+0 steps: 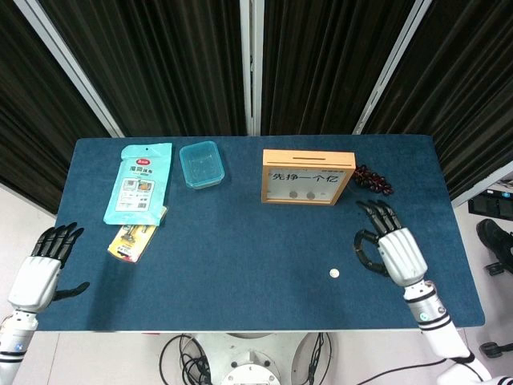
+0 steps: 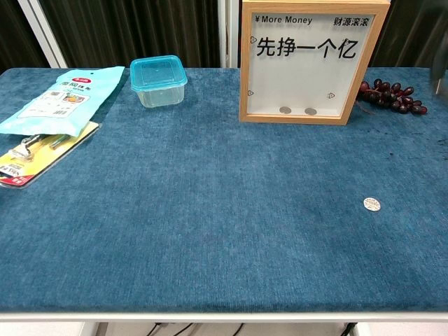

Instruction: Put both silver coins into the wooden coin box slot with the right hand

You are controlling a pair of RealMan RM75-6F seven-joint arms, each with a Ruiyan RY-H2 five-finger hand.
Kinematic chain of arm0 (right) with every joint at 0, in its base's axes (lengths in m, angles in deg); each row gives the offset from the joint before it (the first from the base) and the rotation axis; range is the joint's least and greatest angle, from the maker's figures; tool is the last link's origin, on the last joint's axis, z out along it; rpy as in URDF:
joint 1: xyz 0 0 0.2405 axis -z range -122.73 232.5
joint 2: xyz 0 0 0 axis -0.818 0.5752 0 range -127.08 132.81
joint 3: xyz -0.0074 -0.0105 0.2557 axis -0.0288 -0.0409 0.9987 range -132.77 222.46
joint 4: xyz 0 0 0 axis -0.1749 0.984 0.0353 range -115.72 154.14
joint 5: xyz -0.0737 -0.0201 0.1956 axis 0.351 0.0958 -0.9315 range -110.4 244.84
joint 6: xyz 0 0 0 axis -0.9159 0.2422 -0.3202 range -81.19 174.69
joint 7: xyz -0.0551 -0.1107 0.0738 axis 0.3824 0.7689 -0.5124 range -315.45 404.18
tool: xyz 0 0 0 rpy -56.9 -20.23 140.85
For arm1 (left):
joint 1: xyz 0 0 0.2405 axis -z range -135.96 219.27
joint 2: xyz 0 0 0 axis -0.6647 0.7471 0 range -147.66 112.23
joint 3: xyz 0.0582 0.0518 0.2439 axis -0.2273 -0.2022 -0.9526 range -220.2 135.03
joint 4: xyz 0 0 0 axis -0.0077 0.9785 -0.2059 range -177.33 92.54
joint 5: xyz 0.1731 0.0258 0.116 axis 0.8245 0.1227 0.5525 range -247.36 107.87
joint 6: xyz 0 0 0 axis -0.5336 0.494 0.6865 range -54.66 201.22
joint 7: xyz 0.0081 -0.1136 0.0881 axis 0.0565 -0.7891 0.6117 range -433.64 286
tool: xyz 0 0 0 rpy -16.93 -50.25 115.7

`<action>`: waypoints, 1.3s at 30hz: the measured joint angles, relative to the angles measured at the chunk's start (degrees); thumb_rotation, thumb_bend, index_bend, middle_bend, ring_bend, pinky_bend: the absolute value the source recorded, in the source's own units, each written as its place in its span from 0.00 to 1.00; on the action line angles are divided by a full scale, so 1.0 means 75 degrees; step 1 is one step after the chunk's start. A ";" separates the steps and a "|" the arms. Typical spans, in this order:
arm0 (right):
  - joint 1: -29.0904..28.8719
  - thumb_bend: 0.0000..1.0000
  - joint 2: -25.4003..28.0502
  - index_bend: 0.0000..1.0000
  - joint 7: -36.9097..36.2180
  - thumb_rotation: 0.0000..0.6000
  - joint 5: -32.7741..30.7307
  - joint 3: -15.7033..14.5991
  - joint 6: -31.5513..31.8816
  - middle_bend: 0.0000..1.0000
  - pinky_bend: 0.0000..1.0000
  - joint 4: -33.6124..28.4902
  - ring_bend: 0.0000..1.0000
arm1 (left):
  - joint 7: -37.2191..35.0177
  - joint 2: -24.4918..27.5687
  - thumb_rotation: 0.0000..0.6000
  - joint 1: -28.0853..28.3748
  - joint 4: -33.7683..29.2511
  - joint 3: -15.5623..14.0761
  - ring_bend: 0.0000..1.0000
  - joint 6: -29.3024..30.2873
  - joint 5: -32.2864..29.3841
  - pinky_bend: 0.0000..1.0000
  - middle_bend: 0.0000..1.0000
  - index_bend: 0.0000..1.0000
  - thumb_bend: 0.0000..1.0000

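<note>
At the table's left edge, the left hand hung partly over the blue cloth-covered table with its dark fingers spread and nothing in them; only the head view showed it. On the cloth's left part lay a light-blue snack packet, its lower end overlapping a yellow carded pack that held a metal item. Just right of the packet's top stood a clear blue lidded container, apart from both. Right of centre, near the far edge, stood the wooden coin box, upright, with its slot in the top face and its white front panel printed with black characters; two silver coins rested side by side behind the panel at the bottom of the frame. A bunch of dark grapes lay just beside the box's right side. One silver coin lay flat on the bare cloth toward the near edge, well apart from the box and untouched. To its right and farther back, the right hand was above the table, palm down, fingers apart and thumb curled inward, holding nothing; the chest view showed only a blurred bit of it.
</note>
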 measured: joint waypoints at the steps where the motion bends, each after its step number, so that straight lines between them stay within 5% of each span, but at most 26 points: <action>1: -0.0106 0.45 0.0226 0.79 0.0018 1.00 -0.0131 0.0172 -0.0109 0.08 0.00 -0.0270 0.00 | 0.0012 0.0004 1.00 0.0009 -0.0016 0.0001 0.00 -0.0011 0.0001 0.00 0.00 0.00 0.05; 9: -0.1322 0.44 0.1077 0.82 0.0714 1.00 -0.2200 0.1450 -0.1807 0.08 0.00 -0.1111 0.00 | 0.0206 0.0048 1.00 0.0061 -0.0247 0.0014 0.00 -0.0104 -0.0019 0.00 0.00 0.00 0.05; 19: -0.3144 0.45 0.0889 0.82 0.2303 1.00 -0.5438 0.2269 -0.3599 0.07 0.00 -0.0889 0.00 | 0.0185 0.0184 1.00 0.0003 -0.0423 0.0008 0.00 -0.0072 -0.0087 0.00 0.00 0.00 0.05; 30: -0.4919 0.48 0.0805 0.84 0.3903 1.00 -0.8796 0.2466 -0.4268 0.08 0.00 -0.0511 0.00 | 0.0076 0.0268 1.00 0.0003 -0.0422 0.0026 0.00 -0.0119 -0.0149 0.00 0.00 0.00 0.05; 39: -0.6286 0.48 0.0787 0.85 0.5009 1.00 -1.1434 0.2030 -0.4546 0.07 0.00 0.0123 0.00 | -0.0074 0.0286 1.00 0.0022 -0.0366 0.0064 0.00 -0.0155 -0.0200 0.00 0.00 0.00 0.05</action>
